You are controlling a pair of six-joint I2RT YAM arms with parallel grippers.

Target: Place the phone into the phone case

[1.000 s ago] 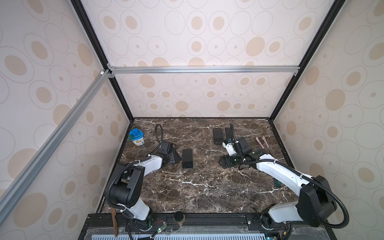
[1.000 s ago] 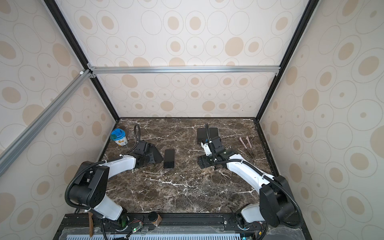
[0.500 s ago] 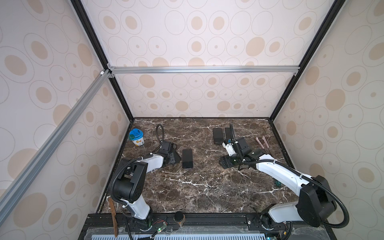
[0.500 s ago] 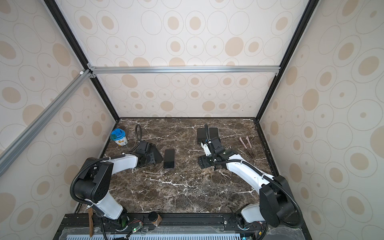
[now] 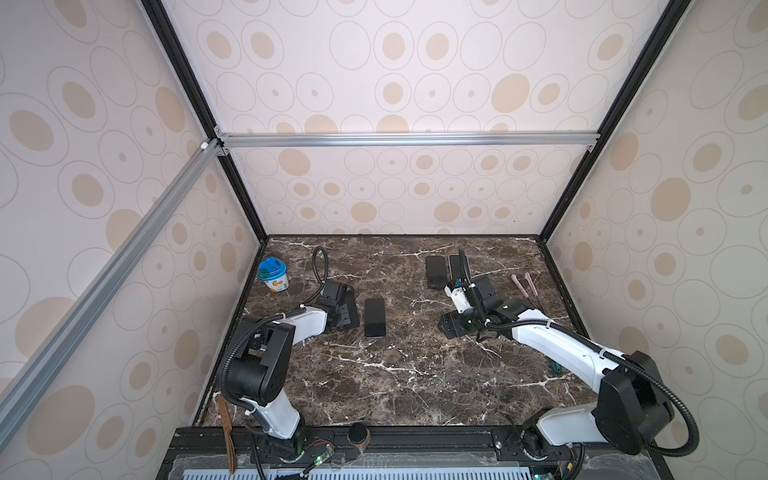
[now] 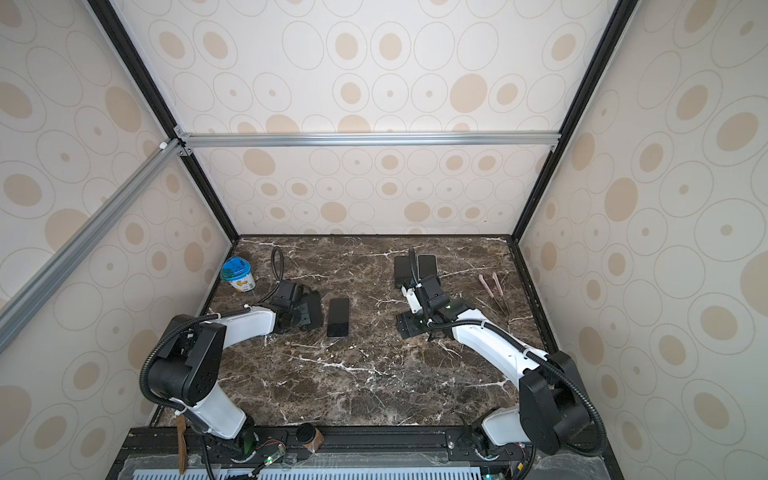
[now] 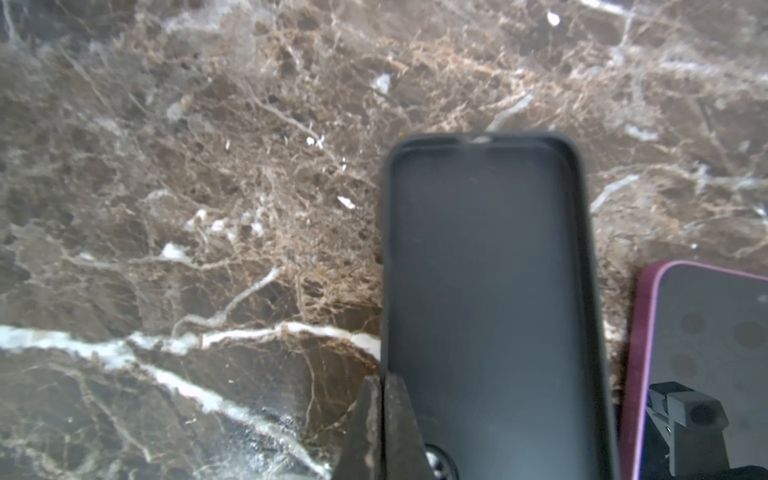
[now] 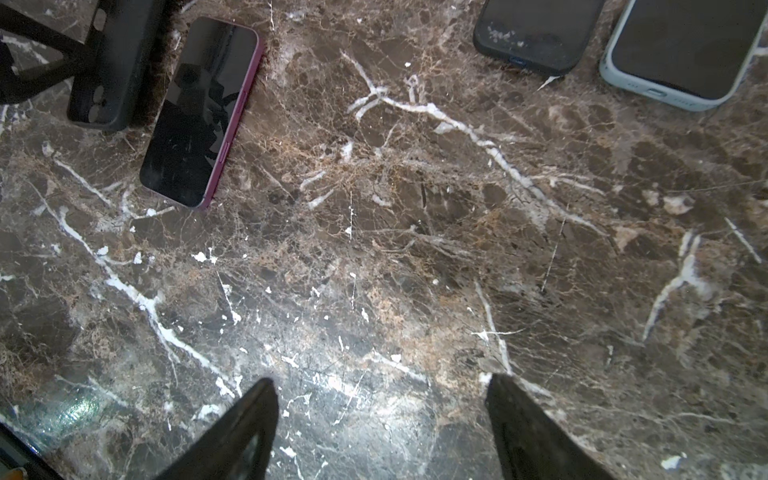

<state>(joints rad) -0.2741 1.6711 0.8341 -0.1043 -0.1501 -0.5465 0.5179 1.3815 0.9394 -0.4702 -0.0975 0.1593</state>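
Now the left gripper (image 7: 381,399) clamps a side wall of the black phone case (image 7: 486,291), the magenta-edged phone (image 7: 706,332) lies just beside it, and the wide-open right gripper (image 8: 382,415) should fetch that phone next.

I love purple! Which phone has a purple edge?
The bare phone beside the empty black case. The black-cased phone and the pale-blue-cased phone show no purple.
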